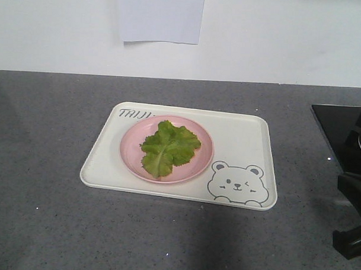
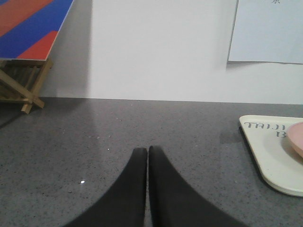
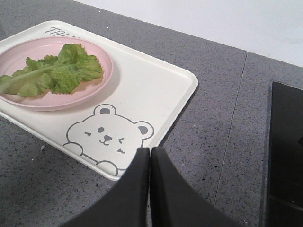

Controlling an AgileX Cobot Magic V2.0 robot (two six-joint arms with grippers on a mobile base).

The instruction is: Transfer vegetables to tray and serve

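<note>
The vegetables, one crinkly green lettuce leaf (image 1: 168, 147), lie on a round pink plate (image 1: 197, 162) that stands on the left half of the cream tray (image 1: 240, 137) with the bear drawing. In the right wrist view the leaf (image 3: 52, 73) and plate (image 3: 102, 80) are far left. My right gripper (image 3: 150, 150) is shut and empty, its tips just off the tray's (image 3: 151, 90) near right corner. My left gripper (image 2: 147, 149) is shut and empty above bare counter, left of the tray (image 2: 270, 161).
A black cooktop (image 1: 338, 131) is set into the grey counter right of the tray. A white paper sheet (image 1: 161, 16) hangs on the back wall. Far left in the left wrist view, a wooden stand (image 2: 23, 85) carries a blue and red board (image 2: 28, 28).
</note>
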